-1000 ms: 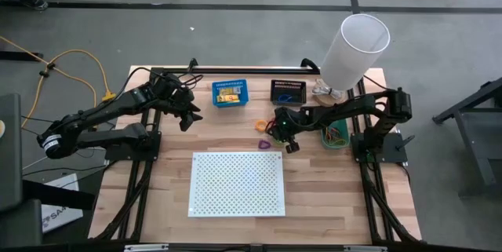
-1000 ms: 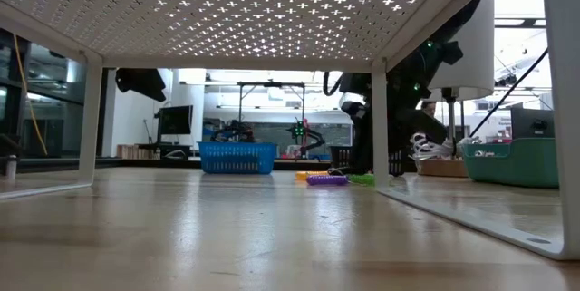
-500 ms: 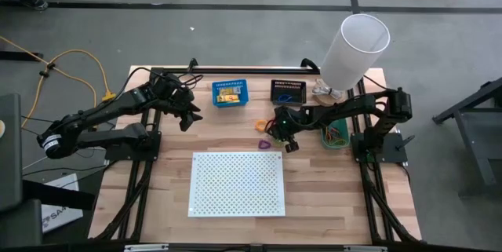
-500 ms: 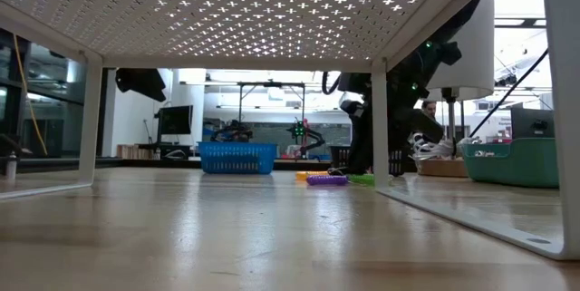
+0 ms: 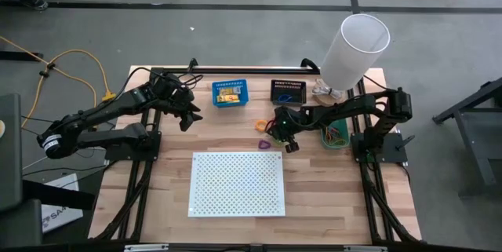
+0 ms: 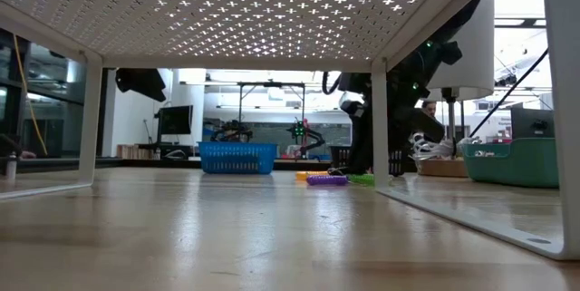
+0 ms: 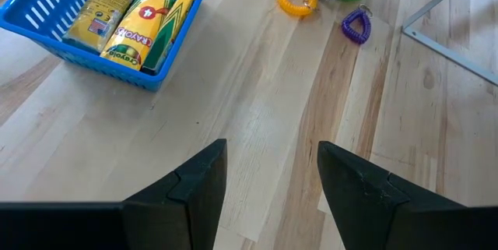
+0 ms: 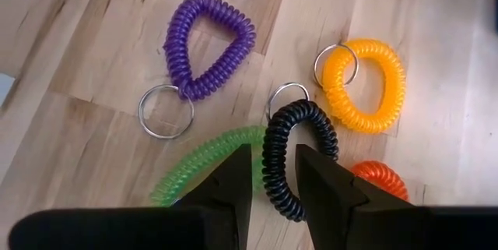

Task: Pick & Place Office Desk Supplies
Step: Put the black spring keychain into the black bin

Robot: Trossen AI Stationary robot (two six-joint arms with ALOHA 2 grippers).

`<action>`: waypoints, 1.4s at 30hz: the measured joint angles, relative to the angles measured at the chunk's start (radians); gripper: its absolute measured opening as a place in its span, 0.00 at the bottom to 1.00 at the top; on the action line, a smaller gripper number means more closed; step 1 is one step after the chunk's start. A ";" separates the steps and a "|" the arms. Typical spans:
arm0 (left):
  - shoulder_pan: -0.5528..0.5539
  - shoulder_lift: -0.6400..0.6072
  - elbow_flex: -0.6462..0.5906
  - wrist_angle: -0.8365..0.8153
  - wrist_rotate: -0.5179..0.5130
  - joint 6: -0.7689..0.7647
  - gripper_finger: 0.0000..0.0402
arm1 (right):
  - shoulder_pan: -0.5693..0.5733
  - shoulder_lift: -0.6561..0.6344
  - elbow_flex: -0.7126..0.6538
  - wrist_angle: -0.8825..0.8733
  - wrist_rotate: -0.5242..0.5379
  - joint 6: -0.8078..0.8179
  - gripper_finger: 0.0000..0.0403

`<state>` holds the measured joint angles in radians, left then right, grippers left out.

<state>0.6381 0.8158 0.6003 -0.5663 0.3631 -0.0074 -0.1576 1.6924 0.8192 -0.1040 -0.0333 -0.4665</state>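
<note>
- The left arm [image 5: 102, 115] is showing as a dark, jointed run of black links with a pale band near its base.
- The right arm [image 5: 353, 107] is looking equally black.
- Each gripper's fingers [image 7: 194, 195] are appearing as broad, matte black, angular slabs.

The right pincer's fingers [image 8: 233, 180] hide part of the green loop [image 8: 198, 164] and black loop [image 8: 292, 153].

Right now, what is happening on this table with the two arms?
The right gripper is down among the coil keyrings, its fingers straddling the black coil, beside the purple, yellow-orange and green ones. The left gripper hangs open over bare wood near the blue bin of crayon packets.
</note>
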 joint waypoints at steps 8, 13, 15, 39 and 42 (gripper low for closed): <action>0.000 0.000 0.000 0.000 0.000 0.000 0.49 | 0.000 0.000 0.000 -0.004 0.000 0.022 0.22; 0.000 0.000 0.000 0.000 0.000 0.000 0.49 | 0.000 0.000 0.000 -0.007 -0.010 0.049 0.22; 0.000 0.000 0.000 0.000 0.000 0.000 0.49 | 0.000 0.000 0.000 -0.016 -0.021 0.063 0.22; 0.000 0.000 0.000 0.000 0.000 0.000 0.49 | 0.000 0.000 0.000 -0.027 -0.019 0.088 0.22; 0.000 0.000 0.000 0.000 0.000 0.000 0.49 | 0.000 0.000 0.000 -0.027 -0.018 0.088 0.22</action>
<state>0.6384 0.8158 0.6003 -0.5663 0.3631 -0.0074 -0.1574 1.6924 0.8192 -0.1307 -0.0517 -0.3782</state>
